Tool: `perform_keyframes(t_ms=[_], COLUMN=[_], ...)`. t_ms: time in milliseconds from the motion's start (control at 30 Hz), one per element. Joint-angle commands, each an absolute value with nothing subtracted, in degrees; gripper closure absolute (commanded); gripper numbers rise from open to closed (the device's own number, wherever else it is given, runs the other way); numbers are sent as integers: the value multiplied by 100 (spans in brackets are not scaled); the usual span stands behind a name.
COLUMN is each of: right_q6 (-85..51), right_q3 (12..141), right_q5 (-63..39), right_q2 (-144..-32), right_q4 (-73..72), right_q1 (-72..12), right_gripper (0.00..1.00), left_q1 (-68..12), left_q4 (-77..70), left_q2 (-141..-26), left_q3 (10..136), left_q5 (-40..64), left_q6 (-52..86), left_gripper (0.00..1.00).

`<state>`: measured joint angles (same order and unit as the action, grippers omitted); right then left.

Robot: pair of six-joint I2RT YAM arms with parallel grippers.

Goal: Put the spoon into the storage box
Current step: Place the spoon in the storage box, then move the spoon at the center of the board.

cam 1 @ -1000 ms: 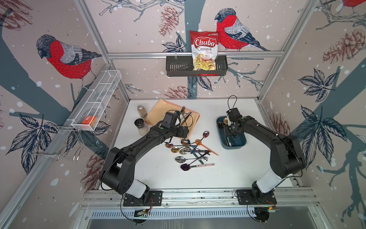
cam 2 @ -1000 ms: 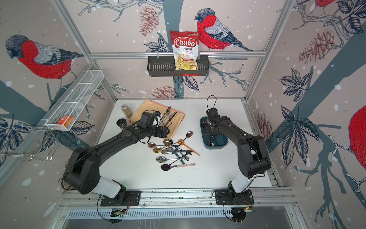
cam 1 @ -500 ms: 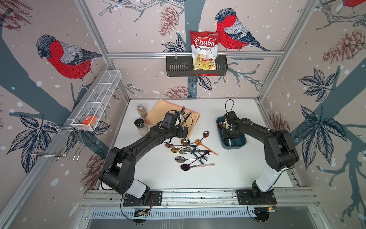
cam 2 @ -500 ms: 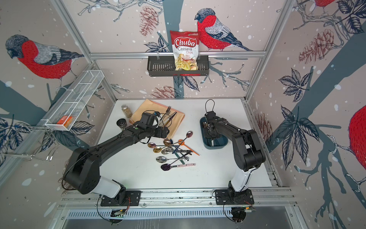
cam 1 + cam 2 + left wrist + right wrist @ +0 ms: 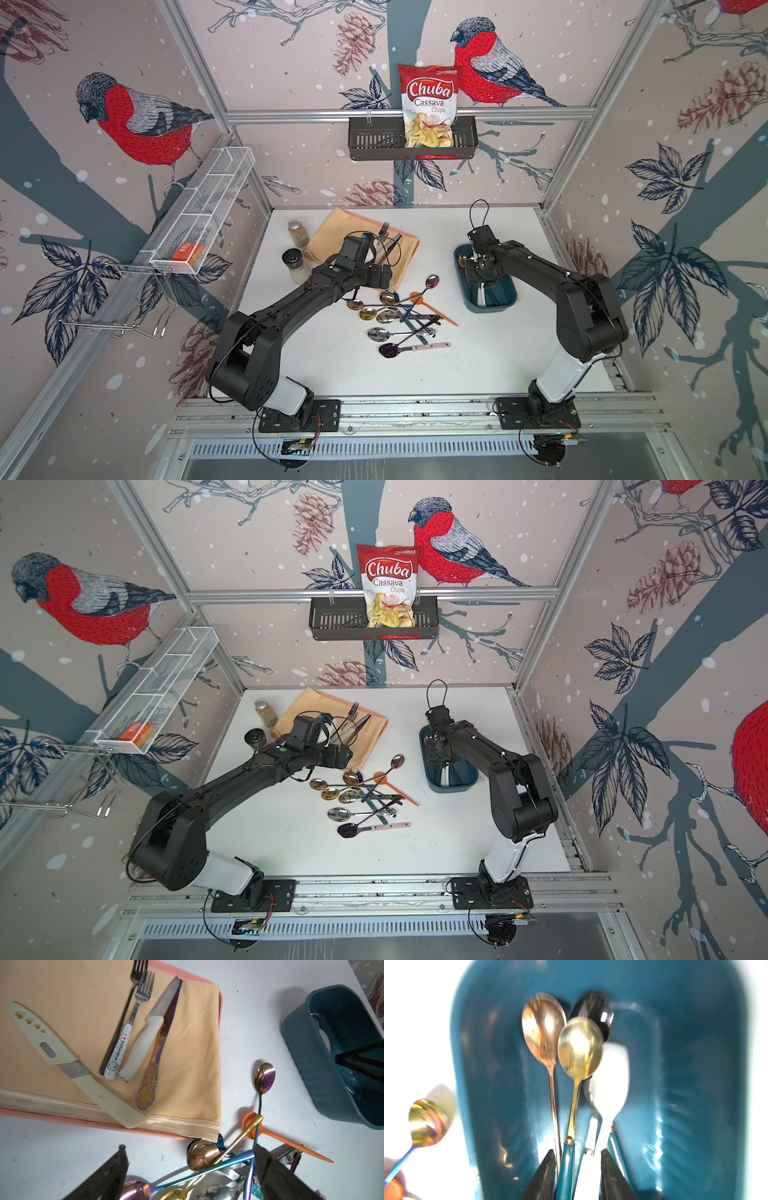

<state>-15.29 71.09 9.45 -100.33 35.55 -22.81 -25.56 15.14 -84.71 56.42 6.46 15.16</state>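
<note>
The dark teal storage box point(image 5: 490, 305) point(image 5: 453, 788) stands right of centre. My right gripper point(image 5: 478, 270) point(image 5: 577, 1151) reaches down into it, open. The teal handle of a gold-bowled spoon point(image 5: 580, 1047) lies between the parted fingers beside a white handle, and neither is pinched. A rose-gold spoon point(image 5: 543, 1024), a black one and a white one also lie in the box. Mid-table there is a pile of spoons point(image 5: 395, 316) point(image 5: 361, 791). My left gripper point(image 5: 384, 276) point(image 5: 191, 1176) hovers over the pile's far edge, open and empty.
A peach cloth point(image 5: 361, 241) point(image 5: 62, 1022) on a pink tray carries knives and forks, just beyond the left gripper. Two spice jars point(image 5: 296, 249) stand left of it. A black basket with a chips bag point(image 5: 411, 141) hangs on the back wall. A white wire tray point(image 5: 203, 220) runs along the left wall.
My right gripper has sunk slightly into the storage box and its jaws have parted, letting go of the teal-handled spoon. The left arm has not moved.
</note>
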Motion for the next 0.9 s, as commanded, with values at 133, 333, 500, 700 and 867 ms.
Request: perform_keyframes(t_ms=[133, 333, 500, 700, 867], right_q6=[-2256, -2585, -2637, -2663, -2723], right_q3=[7979, 8575, 8858, 9042, 9197], right_q5=[989, 580, 273, 56, 22], right_q2=[-10244, -10984, -11447, -11796, -12024], right_q4=[4396, 4566, 4632, 4755, 4822], right_q1=[-2825, -3501, -3773, -3909, -4005], right_gripper=[54, 51, 49, 46, 46], left_q1=[-1961, -1753, -1709, -1690, -1688], left_q4=[1466, 1550, 1575, 1597, 1606], left_q2=[-8078, -7789, -7641, -7550, -7528], left_q3=[5258, 5029, 4879, 4798, 4747], left_q5=[810, 669, 611, 577, 554], left_q6=[1950, 1943, 1920, 1925, 1905], left_gripper=[4, 4, 4, 4, 4])
